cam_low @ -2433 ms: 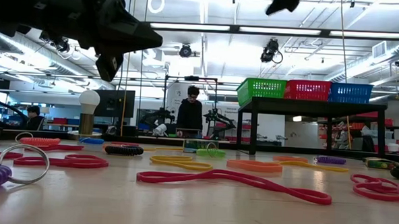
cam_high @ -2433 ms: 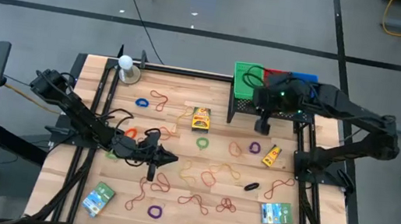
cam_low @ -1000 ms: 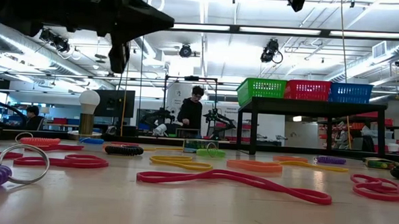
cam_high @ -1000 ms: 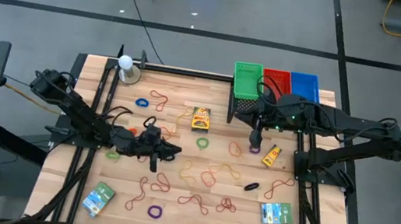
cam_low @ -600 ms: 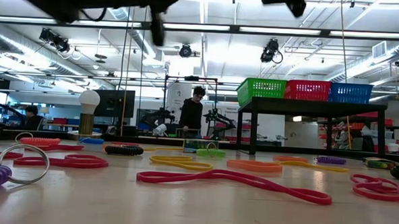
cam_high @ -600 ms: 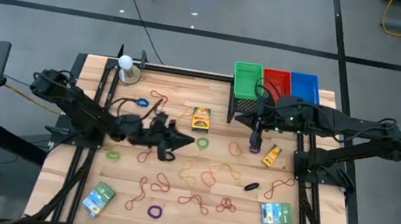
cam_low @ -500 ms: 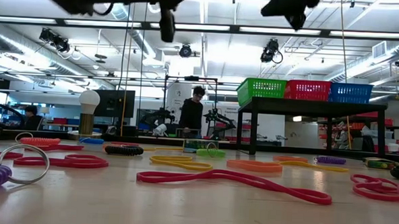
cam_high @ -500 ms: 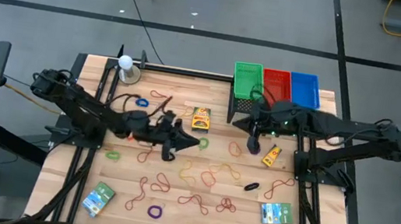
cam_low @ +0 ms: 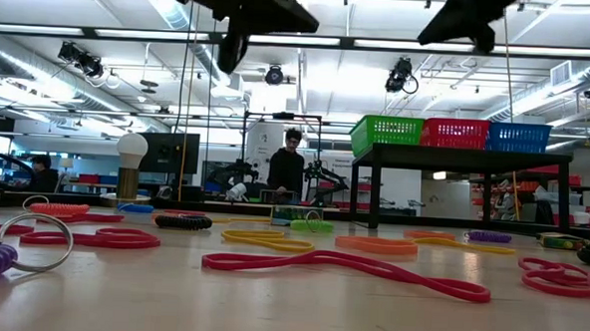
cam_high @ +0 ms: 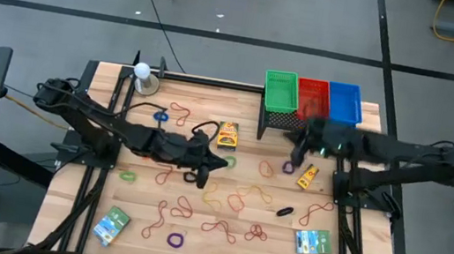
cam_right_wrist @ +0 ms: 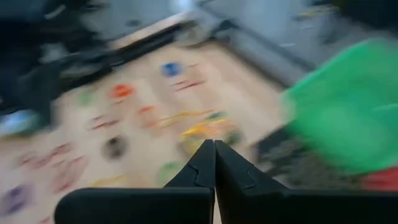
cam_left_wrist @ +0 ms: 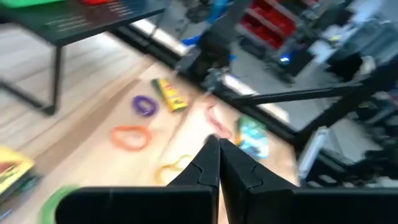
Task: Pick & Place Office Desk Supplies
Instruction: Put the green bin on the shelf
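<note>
Room: workshop floor with cables around a wooden tabletop; a person stands far behind it in the low view.
Change, left: the left hand has swung from the left-centre of the tabletop toward its middle, near the yellow crayon box; its fingers are pressed together with nothing visible between them.
Change, right: the right hand has dipped a little but is still high over the table by the front of the basket shelf, near the purple ring and the small yellow crayon box; fingers likewise closed and empty.
Meaning: probably both arms are heading to fresh picks; almost all supplies still lie loose.
Baskets: three on a raised shelf, green, red, blue.
Packets: two, one at the near-left corner, one near-right.
Crayon boxes: two.
Bands and rings: well over a dozen scattered; exact count unclear.
Other: one white ball lamp at the far-left corner.
</note>
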`<state>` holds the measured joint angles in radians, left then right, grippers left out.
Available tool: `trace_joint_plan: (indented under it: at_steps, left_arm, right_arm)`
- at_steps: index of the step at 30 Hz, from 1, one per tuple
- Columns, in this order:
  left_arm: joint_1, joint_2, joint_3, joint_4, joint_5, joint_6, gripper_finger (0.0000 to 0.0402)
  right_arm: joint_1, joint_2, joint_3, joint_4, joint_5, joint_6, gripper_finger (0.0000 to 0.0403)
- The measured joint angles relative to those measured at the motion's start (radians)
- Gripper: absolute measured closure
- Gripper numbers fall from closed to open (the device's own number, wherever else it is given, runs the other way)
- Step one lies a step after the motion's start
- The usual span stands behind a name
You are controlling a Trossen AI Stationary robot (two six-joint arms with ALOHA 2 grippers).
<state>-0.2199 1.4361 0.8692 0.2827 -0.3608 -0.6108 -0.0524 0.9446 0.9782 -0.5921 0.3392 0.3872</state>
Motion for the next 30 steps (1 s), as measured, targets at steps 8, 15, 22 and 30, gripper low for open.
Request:
trace_joint_plan:
  at_steps: [8, 15, 22, 30]
  left_arm:
    - [-0.003, -0.001, 0.0, -0.047, -0.137, -0.032, 0.0397]
    - [-0.008, -0.001, 0.0, -0.083, -0.17, -0.065, 0.0397]
    - [-0.01, -0.001, -0.001, -0.107, -0.188, -0.098, 0.0396]
    - [-0.01, -0.001, -0.001, -0.108, -0.189, -0.101, 0.0396]
  right_arm:
    - [-0.421, 0.263, 0.361, -0.301, -0.193, -0.341, 0.0401]
    - [-0.521, 0.502, 0.487, -0.462, -0.321, -0.62, 0.0401]
    - [-0.52, 0.579, 0.503, -0.519, -0.326, -0.689, 0.0401]
    - [-0.524, 0.587, 0.503, -0.556, -0.363, -0.692, 0.0401]
